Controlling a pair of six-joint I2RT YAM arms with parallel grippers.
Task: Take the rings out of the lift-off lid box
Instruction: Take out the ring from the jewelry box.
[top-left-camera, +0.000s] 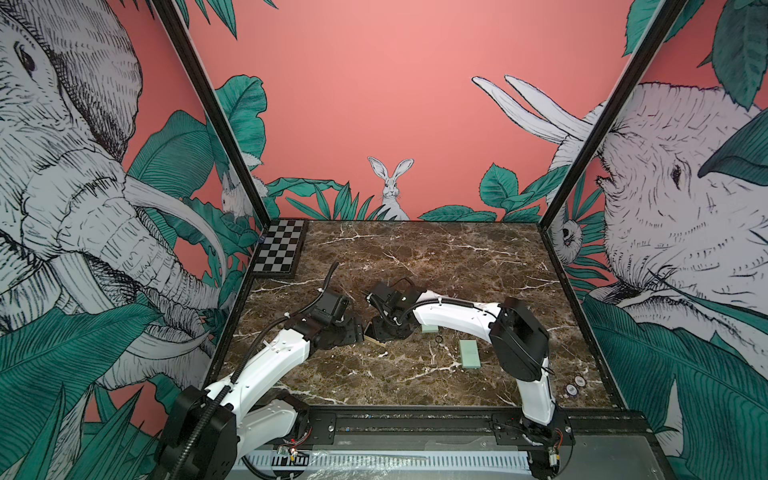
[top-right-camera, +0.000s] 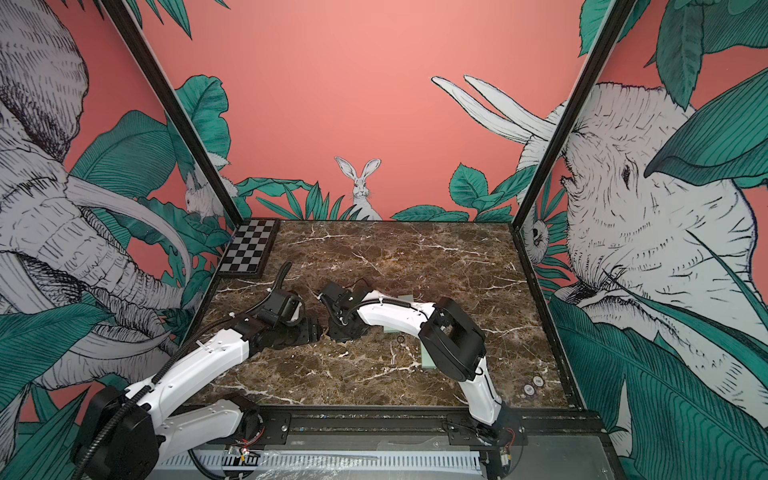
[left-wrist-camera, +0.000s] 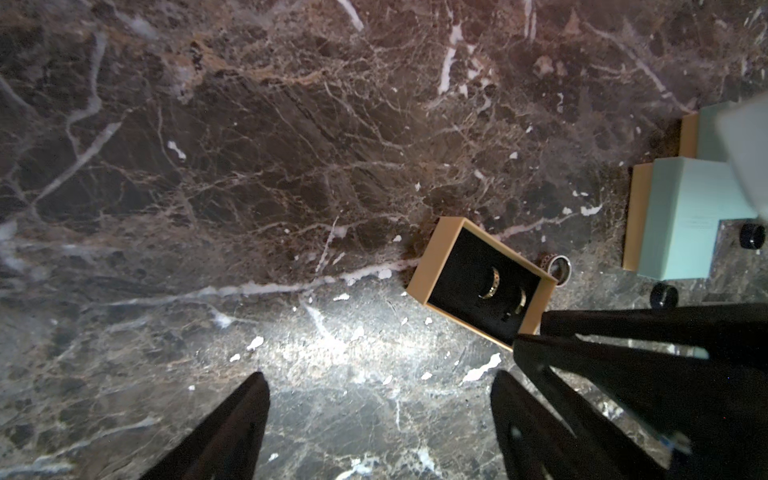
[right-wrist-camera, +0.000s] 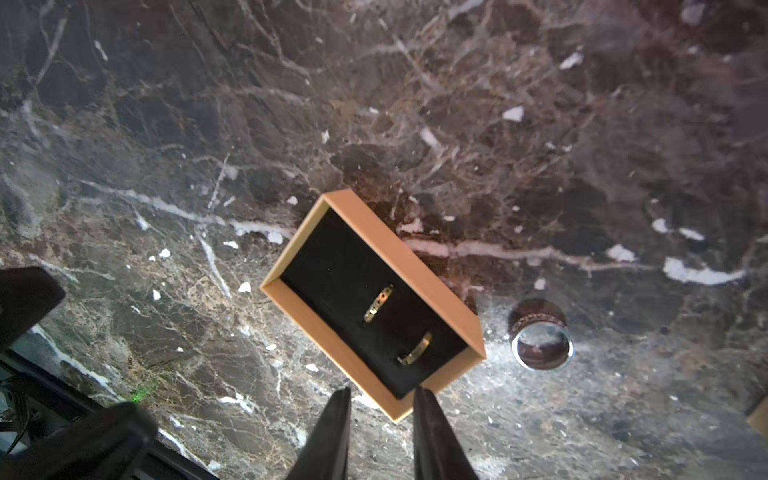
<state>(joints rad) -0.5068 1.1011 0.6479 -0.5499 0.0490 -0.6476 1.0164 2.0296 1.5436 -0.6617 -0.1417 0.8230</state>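
With one loose ring (right-wrist-camera: 542, 347) lying beside the box (right-wrist-camera: 415, 266), two rings (right-wrist-camera: 379, 308) sat inside, just beyond the narrowly parted, empty fingers of the right gripper (right-wrist-camera: 384, 390), wanting a delicate pinch next; the left gripper (left-wrist-camera: 379, 373) stood spread wide.

Wrist views are dim, with glare on the marble table (left-wrist-camera: 316, 349) and perhaps defocused corners.

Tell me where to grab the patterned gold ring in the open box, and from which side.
Grip the patterned ring by its exposed arc, from straight above: it stands on edge, half sunk in the black insert, so likely only that arc is free.
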